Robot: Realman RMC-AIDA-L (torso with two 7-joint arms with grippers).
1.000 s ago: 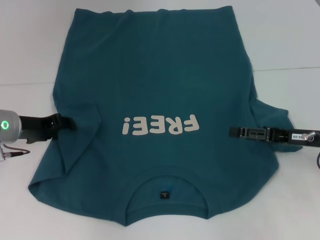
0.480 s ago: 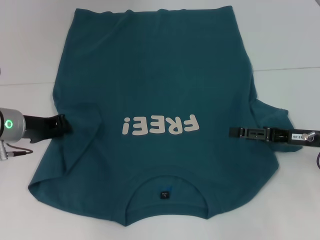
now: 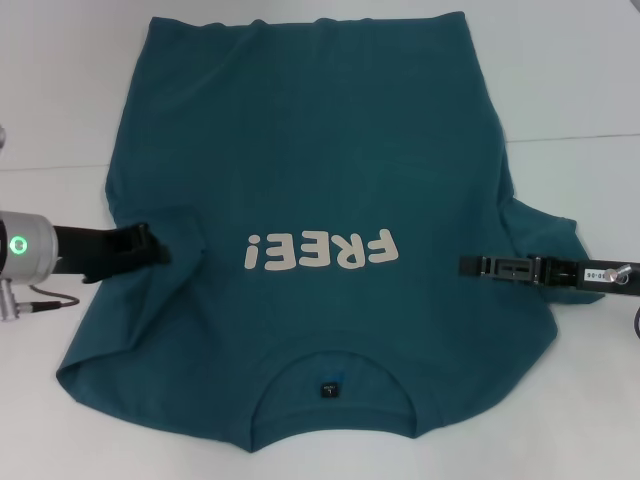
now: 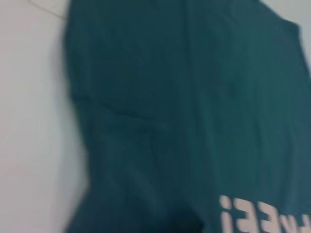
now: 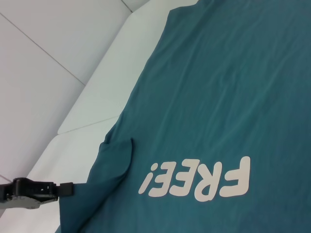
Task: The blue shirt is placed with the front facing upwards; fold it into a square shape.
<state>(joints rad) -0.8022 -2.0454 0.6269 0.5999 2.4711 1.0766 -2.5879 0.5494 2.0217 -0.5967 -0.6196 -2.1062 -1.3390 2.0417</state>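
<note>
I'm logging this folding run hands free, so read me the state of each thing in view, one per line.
blue shirt: lying front up, body still spread out, left sleeve drawn inward onto the body.
left pincer: on the shirt's left sleeve fold, low on the cloth.
right pincer: over the shirt's right side, level with the lettering.
table: white, bearing the shirt.

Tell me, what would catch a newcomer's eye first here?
A large dark teal-blue cotton T-shirt covers most of the white table, cream "FREE!" lettering on its chest and its collar nearest the robot. The black left gripper pushes in at the shirt's left sleeve, bunching the cloth, while the slim black right gripper lies low over the opposite side.
</note>
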